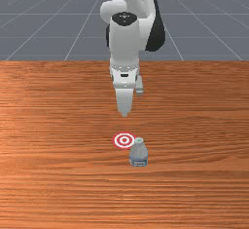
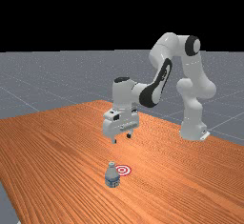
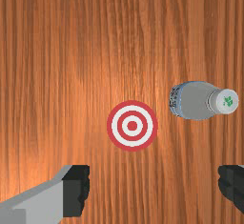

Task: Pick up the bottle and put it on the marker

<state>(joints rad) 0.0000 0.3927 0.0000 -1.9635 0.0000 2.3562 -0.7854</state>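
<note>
With your gripper [image 2: 121,138] wide open and empty, centre it over the bottle [image 3: 194,101], which stands upright just beside the marker [image 3: 132,126], then lower straight to avoid knocking the cap [image 3: 227,101].

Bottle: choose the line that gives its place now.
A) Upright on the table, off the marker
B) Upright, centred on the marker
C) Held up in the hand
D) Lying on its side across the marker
A: the bottle stands on its base in the far view, and the wrist view shows wood between it and the marker.
</note>
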